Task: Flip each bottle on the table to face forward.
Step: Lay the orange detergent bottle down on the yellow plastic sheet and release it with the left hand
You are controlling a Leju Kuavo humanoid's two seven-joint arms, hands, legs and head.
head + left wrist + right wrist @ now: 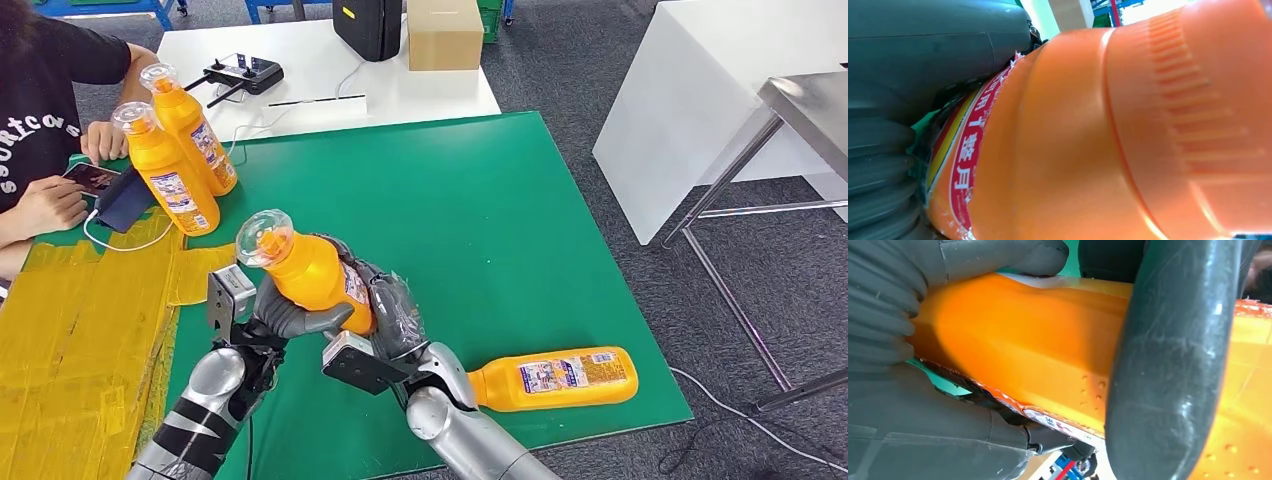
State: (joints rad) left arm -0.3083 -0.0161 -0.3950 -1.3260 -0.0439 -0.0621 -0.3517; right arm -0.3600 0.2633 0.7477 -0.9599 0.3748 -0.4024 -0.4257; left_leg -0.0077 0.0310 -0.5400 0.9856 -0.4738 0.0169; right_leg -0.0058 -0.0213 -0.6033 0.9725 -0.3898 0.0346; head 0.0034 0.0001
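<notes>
Both hands were wrapped round one orange plastic bottle with a clear domed cap (pixel 300 268), held tilted above the green mat (pixel 480 200) at the lower centre of the head view: the left hand (pixel 285 312) cupped it from the lower-left side, and the right hand (pixel 385 305) curled its dark fingers (pixel 1168 365) across the body, over the label edge. To the lower right, a second orange bottle lying on its side (pixel 555 380) rested on the mat, label up, just beside the right forearm. At the upper left, two orange bottles standing upright (pixel 180 160) were close together, near a seated person's hand (pixel 45 205) holding a phone. The held bottle seemed mid-turn; doing it well probably meant keeping one hand firm while the other re-gripped, rotating until the label faced the robot, then lowering it flat on its base before the left hand let go, well apart from the standing pair.
</notes>
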